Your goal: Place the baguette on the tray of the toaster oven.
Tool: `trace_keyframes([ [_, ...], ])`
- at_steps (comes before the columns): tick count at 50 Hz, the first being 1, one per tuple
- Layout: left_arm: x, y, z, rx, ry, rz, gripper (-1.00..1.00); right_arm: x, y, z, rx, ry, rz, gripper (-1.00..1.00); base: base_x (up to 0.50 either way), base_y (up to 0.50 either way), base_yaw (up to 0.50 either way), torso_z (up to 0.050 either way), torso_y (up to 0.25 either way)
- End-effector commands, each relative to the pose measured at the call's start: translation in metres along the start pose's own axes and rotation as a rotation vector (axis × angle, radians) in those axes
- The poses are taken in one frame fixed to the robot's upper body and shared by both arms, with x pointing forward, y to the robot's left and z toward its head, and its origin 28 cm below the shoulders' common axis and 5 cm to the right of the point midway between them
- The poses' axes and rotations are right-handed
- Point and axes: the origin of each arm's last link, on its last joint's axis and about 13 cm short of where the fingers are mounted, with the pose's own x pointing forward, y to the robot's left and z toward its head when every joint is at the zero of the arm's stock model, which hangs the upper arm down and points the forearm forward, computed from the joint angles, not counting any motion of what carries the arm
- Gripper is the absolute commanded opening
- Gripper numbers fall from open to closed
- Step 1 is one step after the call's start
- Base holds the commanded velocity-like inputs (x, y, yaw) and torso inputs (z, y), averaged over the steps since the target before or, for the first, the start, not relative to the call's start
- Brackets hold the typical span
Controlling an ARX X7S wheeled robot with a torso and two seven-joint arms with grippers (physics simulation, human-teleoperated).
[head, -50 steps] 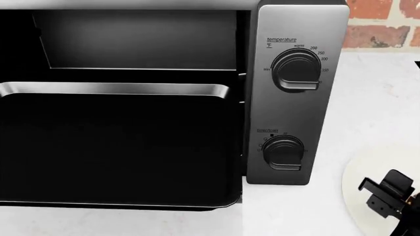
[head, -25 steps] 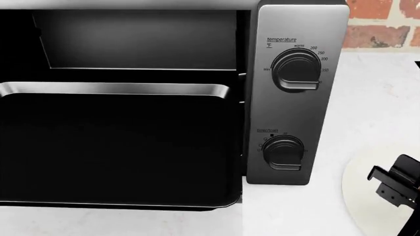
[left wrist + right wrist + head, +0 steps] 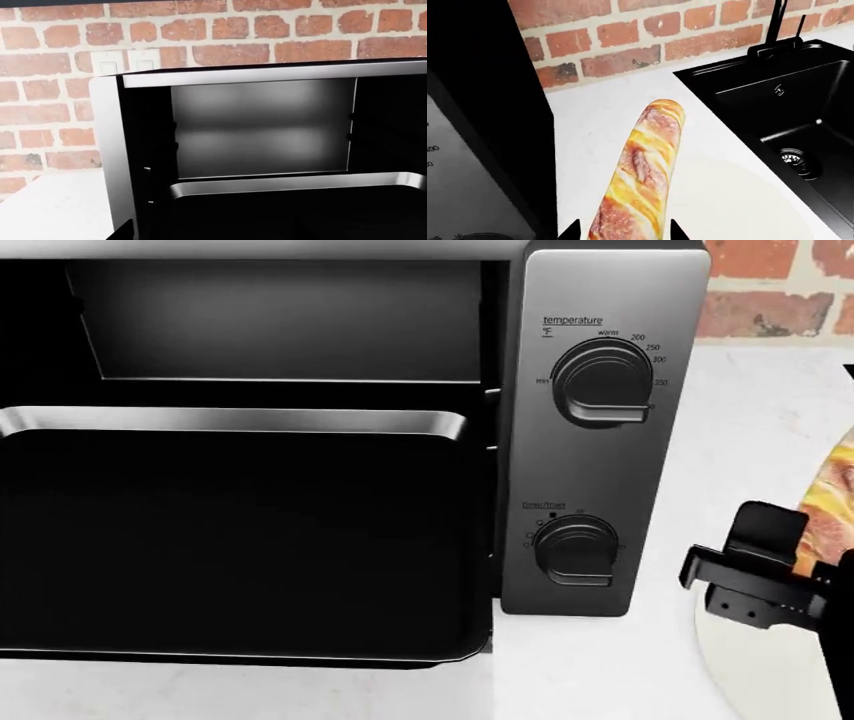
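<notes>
The toaster oven [image 3: 607, 440] stands open, its dark cavity on the left of the head view. The black tray [image 3: 240, 421] is slid out of it and holds nothing; its silver rim also shows in the left wrist view [image 3: 293, 184]. My right gripper [image 3: 781, 560] is to the right of the oven, above the plate, shut on the baguette [image 3: 834, 502]. In the right wrist view the baguette [image 3: 640, 170] runs lengthwise away from the gripper [image 3: 624, 234]. Of the left gripper only one dark fingertip [image 3: 124, 232] shows, in front of the oven.
A round white plate [image 3: 741, 675] lies on the white counter right of the oven, under the right gripper. A black sink [image 3: 787, 110] with a faucet [image 3: 774, 30] lies beyond the plate. A brick wall [image 3: 774, 285] runs behind everything.
My right gripper has risen and moved left, toward the oven's knob panel. The baguette now shows in it at the right edge of the head view.
</notes>
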Motion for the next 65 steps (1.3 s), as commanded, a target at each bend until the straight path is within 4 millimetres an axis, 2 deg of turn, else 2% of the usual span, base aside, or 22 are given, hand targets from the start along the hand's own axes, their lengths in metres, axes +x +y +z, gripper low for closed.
trace_keyframes([
  [1,0.001,-0.002,-0.002,-0.003,0.002,-0.001,1.0,-0.042,-0.008,0.018,-0.218,-0.029,0.104,-1.0,0.0,0.0,0.0,0.0,0.0],
  [5,0.0,0.0,-0.001,-0.004,0.0,-0.003,1.0,-0.052,-0.013,0.025,-0.315,-0.068,0.096,-1.0,0.0,0.0,0.0,0.0,0.0],
  [13,0.0,0.001,-0.003,-0.005,-0.001,-0.007,1.0,-0.073,-0.014,0.033,-0.349,-0.115,0.182,-1.0,0.0,0.0,0.0,0.0,0.001],
  [21,0.001,0.0,-0.001,-0.004,-0.007,-0.001,1.0,-0.093,-0.004,0.043,-0.388,-0.121,0.331,-1.0,0.0,0.0,0.0,0.0,0.0],
  [28,-0.001,0.002,-0.001,-0.009,-0.009,-0.001,1.0,-0.094,0.004,0.047,-0.412,-0.08,0.407,-1.0,0.0,0.0,0.0,0.0,0.0],
  [34,-0.004,0.005,0.001,-0.008,-0.016,0.007,1.0,-0.1,0.016,0.058,-0.361,-0.023,0.576,-1.0,0.0,0.0,0.0,0.0,0.0],
  [40,-0.002,0.004,0.001,-0.009,-0.016,0.013,1.0,-0.109,0.024,0.072,-0.413,-0.03,0.635,-1.0,0.0,0.0,0.0,0.0,0.0],
  [47,-0.002,0.005,0.001,-0.009,-0.016,0.015,1.0,-0.124,0.03,0.075,-0.441,-0.068,0.679,-1.0,0.0,0.0,0.0,0.0,0.0],
  [52,-0.002,0.005,0.001,-0.009,-0.016,0.016,1.0,-0.126,0.036,0.071,-0.459,-0.064,0.716,-1.0,0.0,0.0,0.0,0.0,0.002],
  [65,-0.005,0.007,0.004,-0.012,-0.034,0.027,1.0,-0.114,0.065,0.065,-0.446,0.008,0.827,-1.0,0.0,0.0,0.0,0.0,0.0],
])
